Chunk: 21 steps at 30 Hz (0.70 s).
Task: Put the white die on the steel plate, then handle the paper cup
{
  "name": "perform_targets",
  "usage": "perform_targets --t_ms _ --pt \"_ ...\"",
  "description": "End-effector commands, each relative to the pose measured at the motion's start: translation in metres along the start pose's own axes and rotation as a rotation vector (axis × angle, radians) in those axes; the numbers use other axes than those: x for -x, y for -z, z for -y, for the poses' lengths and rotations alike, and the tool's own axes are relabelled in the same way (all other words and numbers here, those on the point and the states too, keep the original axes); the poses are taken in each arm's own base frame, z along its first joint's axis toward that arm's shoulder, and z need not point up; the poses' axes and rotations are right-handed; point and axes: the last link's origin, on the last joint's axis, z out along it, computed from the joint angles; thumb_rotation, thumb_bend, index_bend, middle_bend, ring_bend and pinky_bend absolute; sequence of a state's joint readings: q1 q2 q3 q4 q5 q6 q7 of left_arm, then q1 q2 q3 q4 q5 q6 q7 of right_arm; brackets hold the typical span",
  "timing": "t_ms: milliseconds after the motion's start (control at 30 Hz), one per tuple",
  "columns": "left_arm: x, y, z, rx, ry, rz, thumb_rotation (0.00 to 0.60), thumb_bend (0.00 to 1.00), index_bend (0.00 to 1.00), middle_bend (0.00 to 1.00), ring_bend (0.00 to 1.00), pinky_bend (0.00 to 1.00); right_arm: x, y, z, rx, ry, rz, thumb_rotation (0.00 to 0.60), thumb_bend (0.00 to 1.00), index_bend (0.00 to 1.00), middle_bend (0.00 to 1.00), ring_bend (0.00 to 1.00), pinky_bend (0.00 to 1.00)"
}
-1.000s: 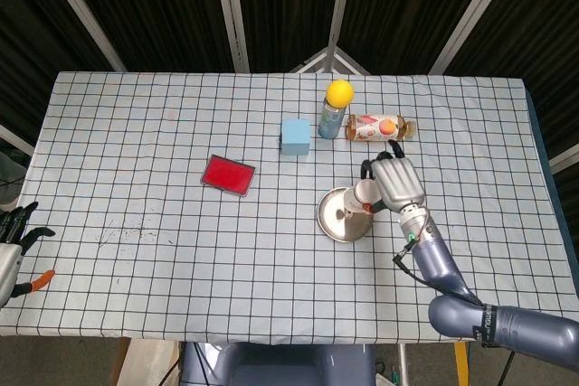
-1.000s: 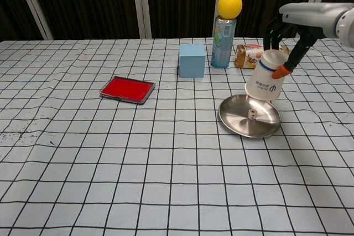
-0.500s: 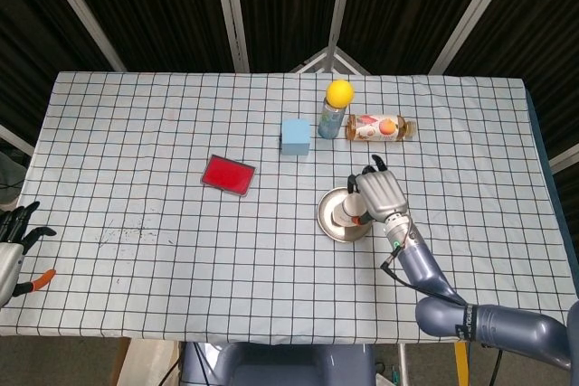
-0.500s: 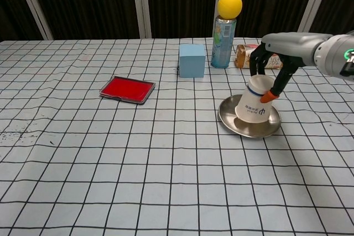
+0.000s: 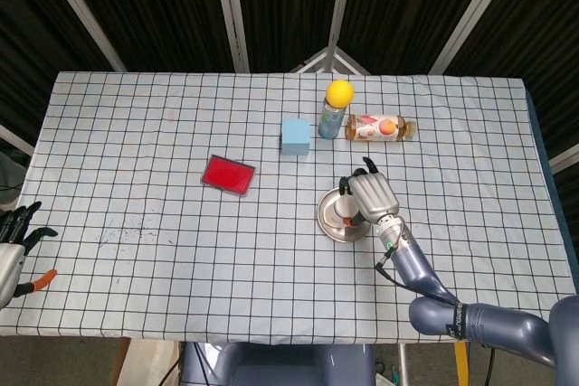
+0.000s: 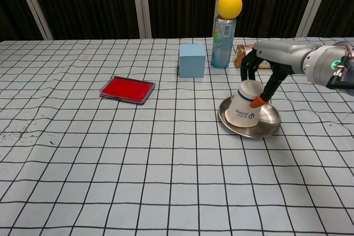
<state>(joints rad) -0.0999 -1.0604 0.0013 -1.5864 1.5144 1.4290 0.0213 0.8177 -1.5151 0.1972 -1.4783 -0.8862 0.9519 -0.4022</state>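
- The right hand [image 6: 259, 77] holds the paper cup [image 6: 244, 109] upside down, fingers wrapped around its base from above; the cup's long axis tilts, mouth down on the steel plate [image 6: 270, 124].
- The white die is hidden; judging by the cup's position, it likely sits under it.
- The plate lies right of the table [image 5: 136, 133] centre.
- The left hand [image 5: 13, 240], at the table's front-left corner, holds nothing, fingers spread.
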Motion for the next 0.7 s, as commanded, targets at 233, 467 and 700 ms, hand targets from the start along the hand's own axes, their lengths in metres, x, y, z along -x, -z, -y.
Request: perform_targets --t_ms 233,467,700 --pt "0.000 -0.001 0.000 -0.003 -0.003 0.002 0.600 0.29 0.33 0.00 0.00 0.02 0.000 -0.014 0.003 -0.020 -0.059 -0.085 0.600 0.31 0.63 0.54 0.27 0.00" --pt "0.000 -0.001 0.000 -0.007 -0.005 0.002 0.600 0.29 0.33 0.00 0.00 0.02 0.002 -0.014 -0.015 -0.004 -0.004 -0.100 0.600 0.31 0.65 0.54 0.27 0.00" --pt "0.000 0.000 -0.001 -0.005 -0.005 -0.001 0.600 0.29 0.33 0.00 0.00 0.02 0.002 0.003 -0.031 -0.029 0.105 0.016 0.600 0.31 0.65 0.54 0.27 0.00"
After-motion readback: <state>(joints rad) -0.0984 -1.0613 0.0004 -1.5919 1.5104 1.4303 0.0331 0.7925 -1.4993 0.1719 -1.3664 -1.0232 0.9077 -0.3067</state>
